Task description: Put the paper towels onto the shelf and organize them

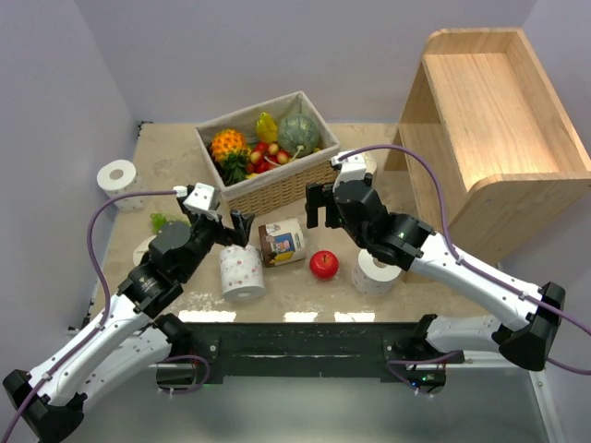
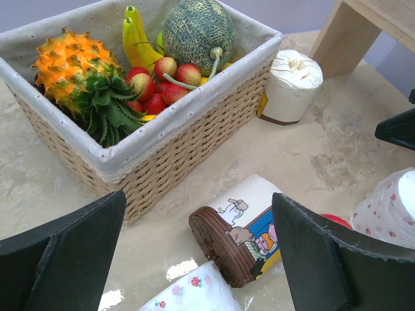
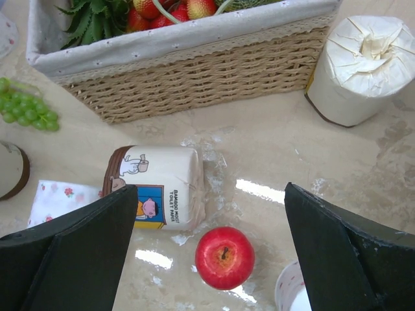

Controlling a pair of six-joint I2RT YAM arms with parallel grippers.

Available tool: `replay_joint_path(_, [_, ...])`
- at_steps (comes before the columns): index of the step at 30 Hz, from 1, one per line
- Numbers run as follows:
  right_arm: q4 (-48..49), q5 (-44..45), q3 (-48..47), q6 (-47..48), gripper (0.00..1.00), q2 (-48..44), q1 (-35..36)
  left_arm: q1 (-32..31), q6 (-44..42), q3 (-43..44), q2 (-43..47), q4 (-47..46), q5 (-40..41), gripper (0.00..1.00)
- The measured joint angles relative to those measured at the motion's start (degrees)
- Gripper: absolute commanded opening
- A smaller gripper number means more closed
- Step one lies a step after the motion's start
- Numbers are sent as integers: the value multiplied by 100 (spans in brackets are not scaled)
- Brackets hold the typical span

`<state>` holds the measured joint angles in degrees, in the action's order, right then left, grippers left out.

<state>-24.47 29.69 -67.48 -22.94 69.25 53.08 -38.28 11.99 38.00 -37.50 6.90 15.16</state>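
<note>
A pink-dotted paper towel roll [image 1: 242, 272] lies on its side just below my left gripper [image 1: 226, 231], which is open and empty; part of it shows in the left wrist view [image 2: 194, 295]. A second dotted roll [image 1: 374, 275] stands under my right forearm. A plain white roll [image 1: 117, 175] sits far left. A cream-wrapped roll [image 3: 363, 65] stands right of the basket. My right gripper [image 3: 211, 194] hangs open above the apple, holding nothing. The light-wood shelf [image 1: 499, 120] stands at the right rear, with nothing on its top tier.
A wicker fruit basket [image 1: 268, 189] sits at centre back. A cartoon-labelled wrapped cylinder [image 1: 282, 242] lies on its side between the grippers, with a red apple [image 1: 323, 264] beside it. Green grapes [image 3: 26, 110] lie left of the basket.
</note>
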Motion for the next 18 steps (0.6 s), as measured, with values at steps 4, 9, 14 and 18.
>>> replay_joint_path(4, [-28, 72, 0, -4, 99, 4, 0, 0, 0, -2, -4, -2, 0, 100])
replay_joint_path(9, [-260, 245, -83, -46, 98, 81, 0, 2, -2, 0, -50, -2, -4, 100])
replay_joint_path(14, [-645, 448, -225, -68, 97, 85, 0, 0, -24, 0, -66, 2, -4, 100])
replay_joint_path(18, [-1464, 750, -575, -273, 89, 138, 0, 2, -59, 0, -46, 7, -9, 100])
